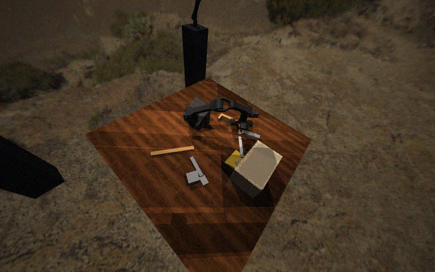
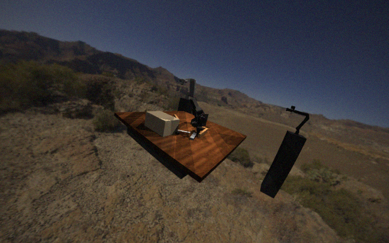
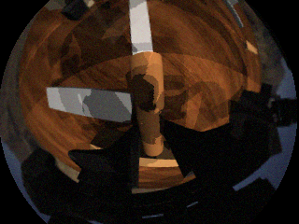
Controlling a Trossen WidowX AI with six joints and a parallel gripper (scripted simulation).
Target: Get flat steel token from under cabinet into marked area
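Note:
The tan cabinet [image 1: 256,167] [image 2: 160,121] stands on the right of the wooden table [image 1: 145,175]. The yellow marked area [image 1: 232,158] lies at its front. My gripper [image 1: 243,127] [image 2: 197,128] [image 3: 149,122] is low over the table, back from the cabinet. It is shut on the wooden handle [image 3: 149,108] of a rake-like tool. The tool's thin grey blade [image 1: 240,146] [image 2: 184,131] [image 3: 140,21] points to the marked area and ends at its near edge. I cannot see the token; the space under the cabinet is hidden.
A second grey arm of the held tool sticks out beside the gripper. A small wooden angle piece [image 1: 224,117] lies near the arm's base [image 1: 197,118]. A wooden stick [image 1: 171,150] and a grey T-shaped tool [image 1: 198,172] lie left of the cabinet.

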